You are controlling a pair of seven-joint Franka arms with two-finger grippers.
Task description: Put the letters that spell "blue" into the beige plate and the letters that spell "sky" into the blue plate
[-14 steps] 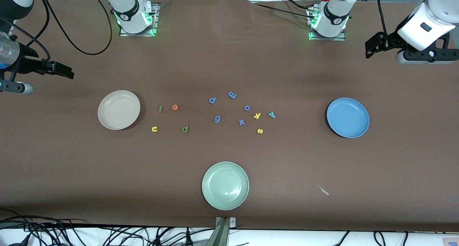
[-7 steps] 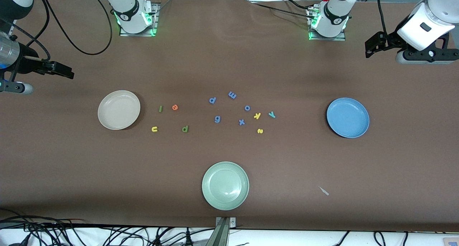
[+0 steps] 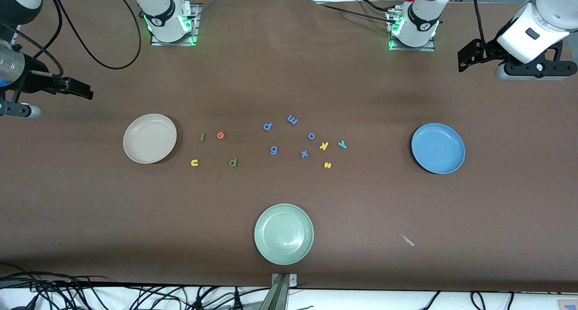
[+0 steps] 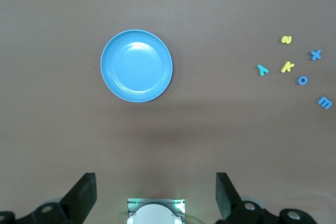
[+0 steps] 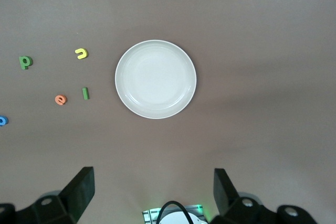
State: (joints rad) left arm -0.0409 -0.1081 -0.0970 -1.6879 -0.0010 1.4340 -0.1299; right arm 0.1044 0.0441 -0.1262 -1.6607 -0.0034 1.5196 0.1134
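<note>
Our right gripper (image 3: pixel 76 89) and left gripper (image 3: pixel 469 59) hang wide open, empty, high over the counter's (image 3: pixel 289 75) ends. The "blue" letters (image 3: pixel 212 149) lie beside the beige plate (image 3: pixel 135 152), toward the right arm's end, so that arm is nearer. The "sky" letters (image 3: pixel 332 151) lie toward the blue plate (image 3: pixel 456 163).

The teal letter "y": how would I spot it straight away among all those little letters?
Start at the blue plate and look toward the loose cluster of letters at the table's middle. The teal "y" is the cluster's letter closest to that plate, right beside a yellow "k". It is the only teal one; its neighbours are yellow or blue.
</note>
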